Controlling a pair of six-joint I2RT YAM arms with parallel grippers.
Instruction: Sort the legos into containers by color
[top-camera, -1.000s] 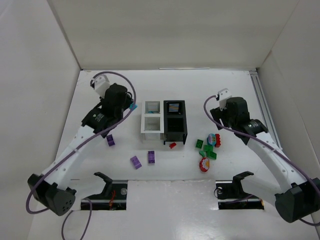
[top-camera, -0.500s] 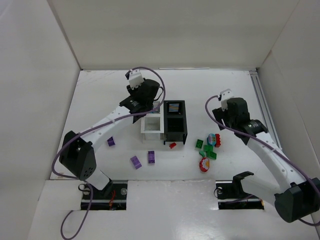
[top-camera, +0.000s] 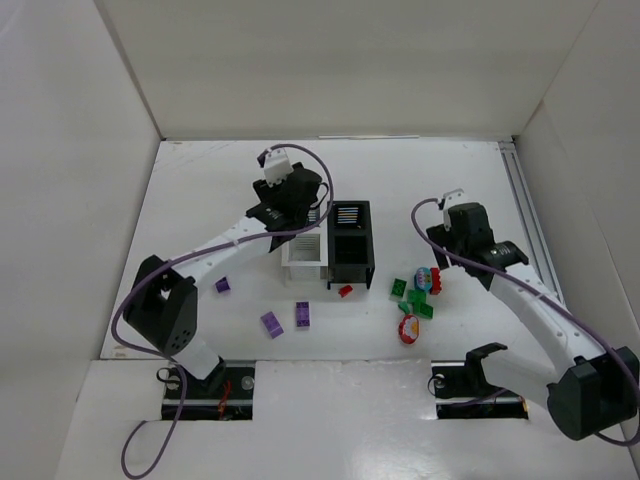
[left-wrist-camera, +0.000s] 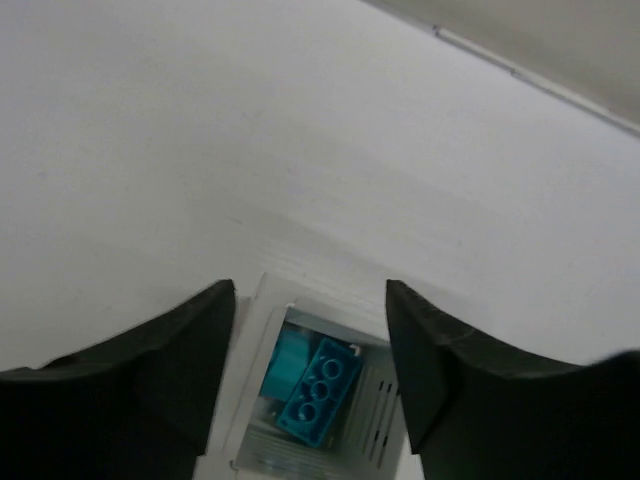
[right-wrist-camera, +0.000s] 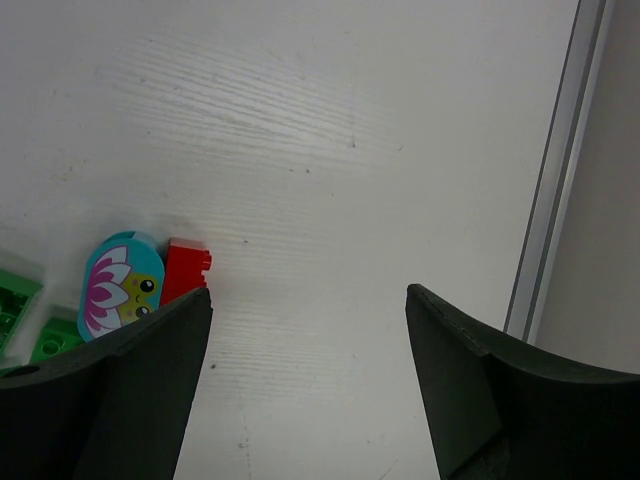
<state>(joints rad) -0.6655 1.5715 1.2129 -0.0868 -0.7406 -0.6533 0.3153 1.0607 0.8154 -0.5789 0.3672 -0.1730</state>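
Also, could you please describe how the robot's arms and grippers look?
Both the left arm and right arm have white tubular links, black joint housings and a thin purple cable looping alongside. A small white block tops each wrist. The left gripper and right gripper have broad, matte black fingers.
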